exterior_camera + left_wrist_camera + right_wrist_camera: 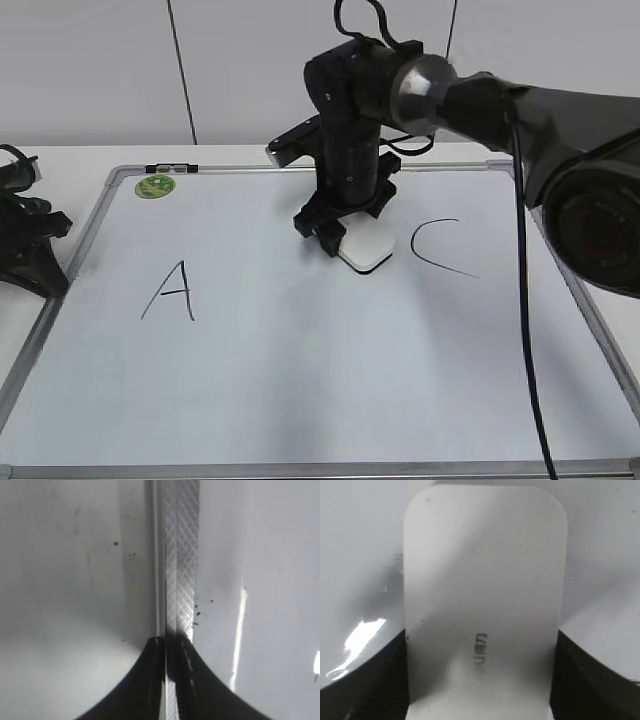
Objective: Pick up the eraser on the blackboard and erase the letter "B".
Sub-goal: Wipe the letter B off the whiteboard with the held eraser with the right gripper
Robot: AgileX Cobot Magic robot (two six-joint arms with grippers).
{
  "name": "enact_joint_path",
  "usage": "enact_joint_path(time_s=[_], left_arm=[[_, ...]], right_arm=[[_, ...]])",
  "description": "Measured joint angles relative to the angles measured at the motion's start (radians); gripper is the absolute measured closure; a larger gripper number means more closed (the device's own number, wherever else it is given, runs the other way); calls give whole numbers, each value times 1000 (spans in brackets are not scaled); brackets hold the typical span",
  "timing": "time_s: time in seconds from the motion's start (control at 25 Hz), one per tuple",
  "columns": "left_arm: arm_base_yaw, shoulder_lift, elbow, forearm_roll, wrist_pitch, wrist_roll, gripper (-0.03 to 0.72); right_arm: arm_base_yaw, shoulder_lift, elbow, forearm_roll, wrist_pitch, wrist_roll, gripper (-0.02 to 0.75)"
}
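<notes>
Currently clamped on eraser (364, 246): right gripper (340, 232), reaching in from upper right and pointing down at board (300, 380). Eraser lying flat on board surface, mid-board, between "A" (170, 292) and "C" (440, 248), nearer "C". No "B" stroke visible in gap between those two letters in exterior view.

Right wrist view: eraser (482, 605) filling centre of frame, long axis running away from camera, rounded corners at far end, small grey lettering near close end. Dark fingers (590, 680) pressed against both long sides of eraser. White board surface (360, 545) visible on either side.

Left gripper (35, 250): resting at far left, at left edge of board frame, well apart from eraser. Left wrist view: dark fingers (135, 690) drawn together at bottom of frame, with only a narrow slit between them, nothing pinched. Cross-hatched metal frame strip (181, 555) running straight up from that slit.

Green magnet (155, 185) sitting near top left corner of board, well apart from eraser.
</notes>
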Motion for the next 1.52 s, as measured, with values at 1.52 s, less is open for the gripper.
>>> enact_joint_path(time_s=[1.52], left_arm=[[0, 0, 0, 0, 0, 0, 655]], right_arm=[[58, 0, 0, 82, -8, -54, 215]])
